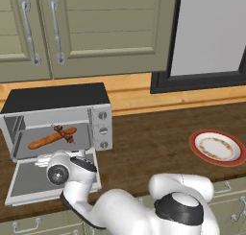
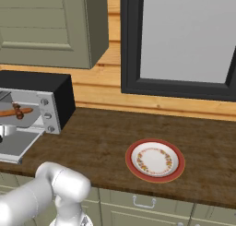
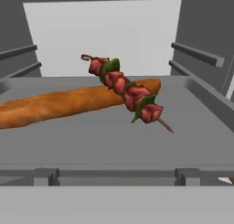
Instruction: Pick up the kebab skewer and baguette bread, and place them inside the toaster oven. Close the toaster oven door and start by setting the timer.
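Observation:
The toaster oven (image 1: 57,115) stands at the counter's left with its door (image 1: 26,185) dropped flat. On the grey tray (image 3: 109,141) inside lies the baguette bread (image 3: 59,104), long and orange-brown. The kebab skewer (image 3: 125,91) leans across the baguette's right end, its tip resting on the tray. Both also show through the oven mouth, baguette (image 1: 48,139) and skewer (image 1: 64,133). My gripper (image 1: 44,160) hovers over the open door just outside the oven mouth, facing in, open and holding nothing.
Three knobs (image 1: 102,131) run down the oven's right panel. A red-rimmed plate (image 1: 216,147) sits bare on the wooden counter to the right. Cabinets hang above the oven and a dark-framed window (image 2: 184,36) fills the back wall.

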Robot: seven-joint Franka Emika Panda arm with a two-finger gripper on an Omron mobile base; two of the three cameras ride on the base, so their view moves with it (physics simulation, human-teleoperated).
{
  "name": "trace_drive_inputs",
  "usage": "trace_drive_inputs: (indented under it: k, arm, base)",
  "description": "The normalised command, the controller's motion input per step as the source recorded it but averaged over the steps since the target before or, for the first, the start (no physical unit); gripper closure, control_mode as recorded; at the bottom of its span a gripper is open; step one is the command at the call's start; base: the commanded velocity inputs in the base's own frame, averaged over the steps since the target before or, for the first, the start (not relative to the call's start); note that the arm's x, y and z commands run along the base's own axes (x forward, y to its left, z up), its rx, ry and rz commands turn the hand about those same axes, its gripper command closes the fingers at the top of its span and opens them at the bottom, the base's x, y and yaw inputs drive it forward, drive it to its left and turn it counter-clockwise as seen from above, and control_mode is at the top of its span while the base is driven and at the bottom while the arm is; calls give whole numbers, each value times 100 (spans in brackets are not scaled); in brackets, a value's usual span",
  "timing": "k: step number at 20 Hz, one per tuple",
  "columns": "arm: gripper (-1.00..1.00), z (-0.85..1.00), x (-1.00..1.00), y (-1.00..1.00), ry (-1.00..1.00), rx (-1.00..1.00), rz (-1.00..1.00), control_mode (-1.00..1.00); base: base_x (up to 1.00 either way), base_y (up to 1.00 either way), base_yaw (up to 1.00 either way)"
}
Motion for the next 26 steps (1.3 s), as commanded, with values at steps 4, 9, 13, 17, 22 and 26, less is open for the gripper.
trace_drive_inputs:
  k: [4, 9, 13, 17, 22, 26]
  arm:
    - [-100, 0, 19, 0, 0, 0, 0, -100]
    - [-100, 0, 21, 2, 0, 0, 0, -100]
    - [-100, 0, 22, 3, 0, 0, 0, -100]
    - [-100, 0, 24, 5, 0, 0, 0, -100]
    - [-100, 0, 21, 1, 0, 0, 0, -100]
    - [-100, 0, 21, 3, 0, 0, 0, -100]
  base:
    - [0, 0, 0]
    - [0, 0, 0]
    - [0, 0, 0]
    - [0, 0, 0]
    - [0, 0, 0]
    - [0, 0, 0]
